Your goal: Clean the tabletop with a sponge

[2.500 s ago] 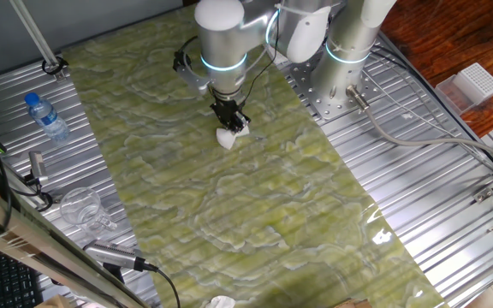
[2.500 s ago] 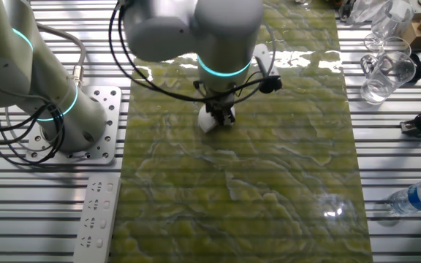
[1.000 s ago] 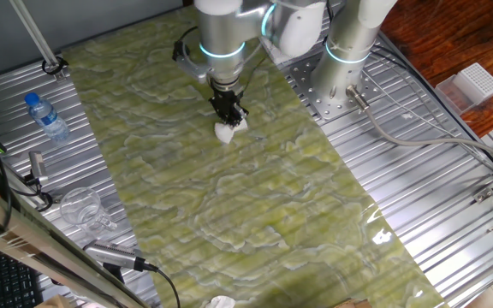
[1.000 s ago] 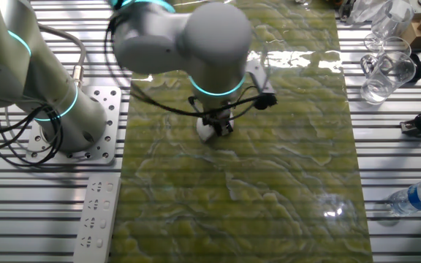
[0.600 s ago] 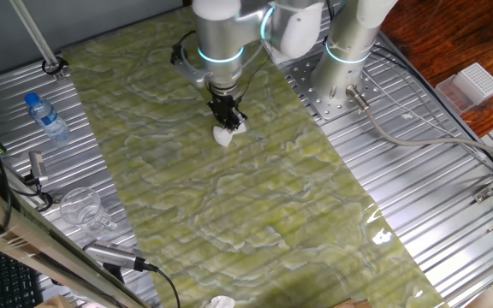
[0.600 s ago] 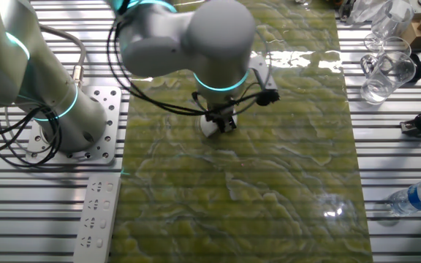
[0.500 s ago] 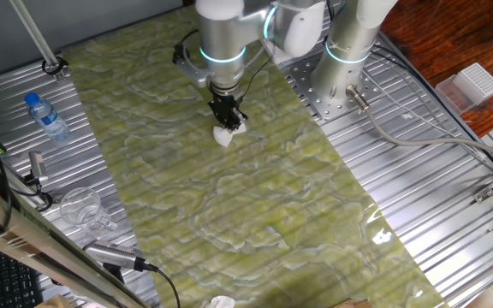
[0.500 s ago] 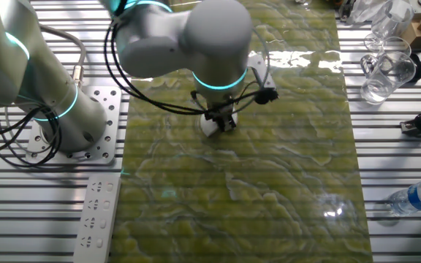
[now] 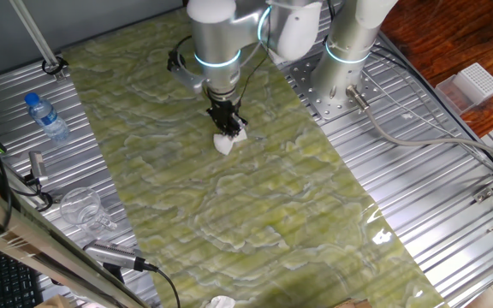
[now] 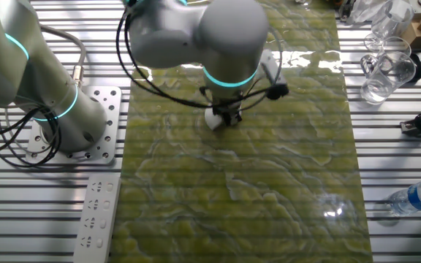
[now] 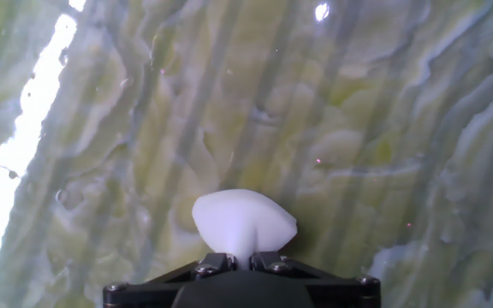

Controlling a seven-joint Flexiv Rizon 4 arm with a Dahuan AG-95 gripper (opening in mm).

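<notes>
One fixed view shows the pincer (image 9: 228,128) clamped on the sponge (image 9: 227,141), which it presses onto the counter (image 9: 255,205) near the arm's base; since half a second ago it has slid slightly along the sheet. The other fixed view shows a glass jug (image 10: 381,73) beside the counter's far corner; whether it holds anything I cannot tell. The hand view shows the sponge (image 11: 244,222) squeezed, bulging past the pincer (image 11: 241,261).

End effector (image 9: 228,129) clamped, pointing down
</notes>
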